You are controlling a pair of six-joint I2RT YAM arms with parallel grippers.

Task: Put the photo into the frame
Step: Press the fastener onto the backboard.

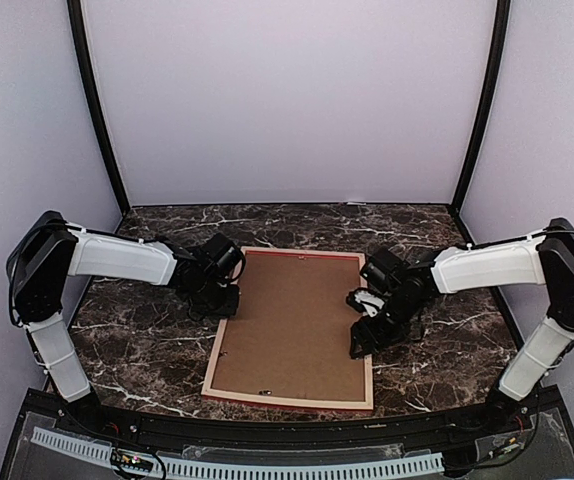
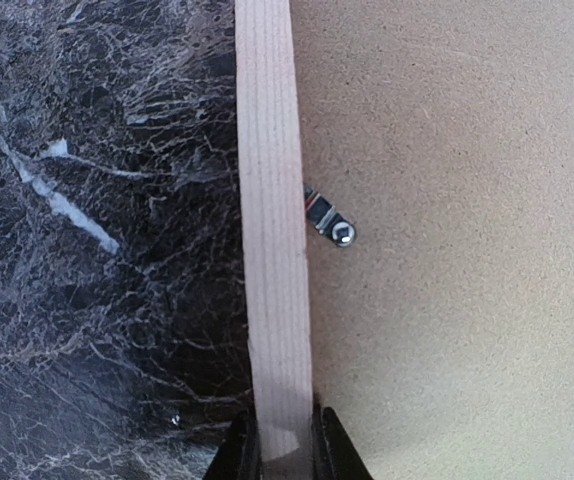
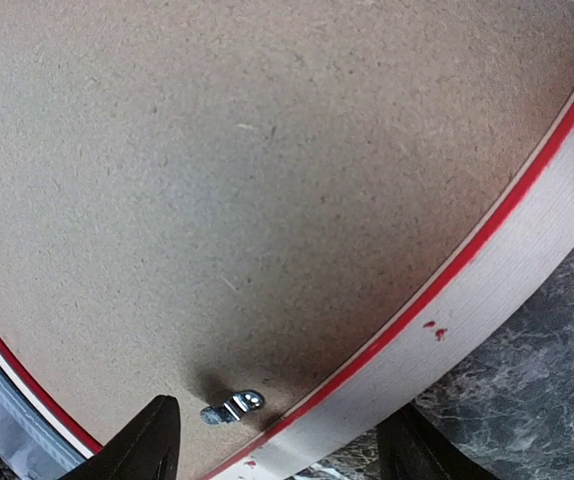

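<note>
The frame [image 1: 287, 401] lies back side up on the table, red edge showing, with the plain brown backing board [image 1: 295, 325] sitting in it. The photo is hidden. My left gripper [image 1: 222, 300] is at the frame's left rail; in the left wrist view it [image 2: 282, 455] is shut on the pale wood rail [image 2: 272, 250], next to a small metal turn clip [image 2: 329, 222]. My right gripper [image 1: 365, 335] is at the right rail; in the right wrist view it [image 3: 279, 440] is open, straddling the rail [image 3: 497, 270] and a metal clip [image 3: 232, 407] on the board [image 3: 217, 180].
The dark marble table [image 1: 147, 350] surrounds the frame on all sides. Pale walls with black corner posts [image 1: 97, 110] close off the back and sides. More small clips show near the frame's lower edge [image 1: 262, 392].
</note>
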